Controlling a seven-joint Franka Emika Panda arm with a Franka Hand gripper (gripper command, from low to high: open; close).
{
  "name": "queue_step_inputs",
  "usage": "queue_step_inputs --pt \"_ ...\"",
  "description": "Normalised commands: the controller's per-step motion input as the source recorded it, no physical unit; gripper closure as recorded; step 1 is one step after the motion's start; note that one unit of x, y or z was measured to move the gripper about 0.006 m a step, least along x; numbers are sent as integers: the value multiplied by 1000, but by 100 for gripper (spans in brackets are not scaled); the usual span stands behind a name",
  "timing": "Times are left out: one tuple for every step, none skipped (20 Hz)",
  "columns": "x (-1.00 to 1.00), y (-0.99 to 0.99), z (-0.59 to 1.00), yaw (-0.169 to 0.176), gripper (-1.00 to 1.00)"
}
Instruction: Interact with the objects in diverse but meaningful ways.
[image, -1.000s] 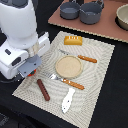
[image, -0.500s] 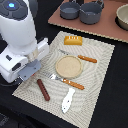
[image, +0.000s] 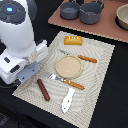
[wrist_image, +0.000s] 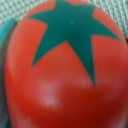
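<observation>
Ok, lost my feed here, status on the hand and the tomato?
Hand state open. Tomato fills wrist view, right under the camera. Sausage and plate lie untouched on the mat.

The exterior view looks down from above at a slant, far enough back to take in the whole placemat (image: 75, 65). The wrist view sits extremely close to a red tomato (wrist_image: 62, 70) (filling its frame), which the exterior view does not show.

Plate (image: 68, 66) mid-mat (image: 102, 60); bread loaf (image: 74, 40) behind; sausage (image: 43, 89) exterior view's left.
</observation>
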Motion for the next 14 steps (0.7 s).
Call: queue_step_inputs --pt "-126 -49 -9 0 100" --pt "-134 -60 -20 0 100" --pt "-120 -49 -11 0 100" --pt "-54 -26 0 0 100" --pt "0 0 369 0 100" --pt "0 171 831 0 100" --pt "0 260 1000 -3 100" --pt "-83 217 1000 0 100" --pt "-151 209 1000 -2 100" --pt "-171 294 1000 -9 100" --pt "-134 391 1000 -7 100" --pt "-154 406 1000 -6 100" --pt "-166 429 1000 -5 100" --pt "-149 469 1000 0 100"
